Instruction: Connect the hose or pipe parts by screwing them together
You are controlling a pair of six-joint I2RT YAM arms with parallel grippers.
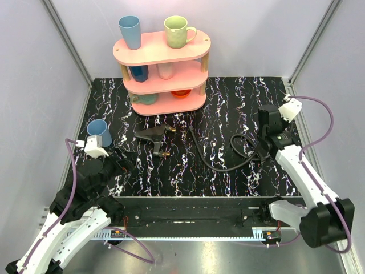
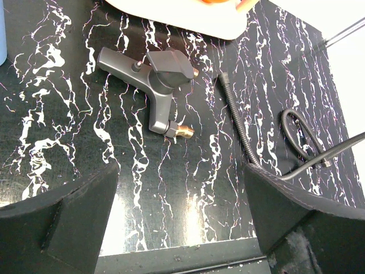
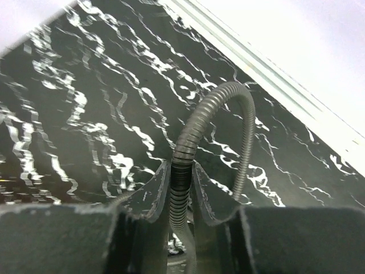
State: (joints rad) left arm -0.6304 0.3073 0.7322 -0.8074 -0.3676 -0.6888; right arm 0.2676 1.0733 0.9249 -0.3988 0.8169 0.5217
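Containers: a pink three-tier oval shelf point(image 1: 197, 45) stands at the far edge of the black white-veined table point(image 1: 188, 188).
- Top tier: a tall blue tumbler point(image 1: 129, 31) and a pale green handled mug point(image 1: 178, 31), both upright.
- Middle tier: a dark blue cup point(image 1: 138, 72) and a pale pink cup point(image 1: 165, 70).
- Bottom tier: a teal cup point(image 1: 145, 98) and an orange-red bowl point(image 1: 181, 93).
- What these hold cannot be made out.
- A separate blue cup point(image 1: 98, 132) stands on the table at the left. Its mouth shows only its own inner wall.

Task items: the long black ribbed flexible hose point(image 1: 205, 161) lies in a curve across the table's centre-right. It loops up into the right gripper point(image 3: 179, 188), whose fingers point(image 3: 162, 191) clamp it from both sides.

The dark-grey Y-shaped tap body with brass connectors point(image 2: 162, 85) lies flat on the table, just beside the hose's free end. It is ahead of the left gripper point(image 2: 181, 171) and not touching it. That gripper's jaws are spread wide and grasp nothing.

Writing: a printed strip point(image 1: 171, 234) along the near edge carries marks too small to read.
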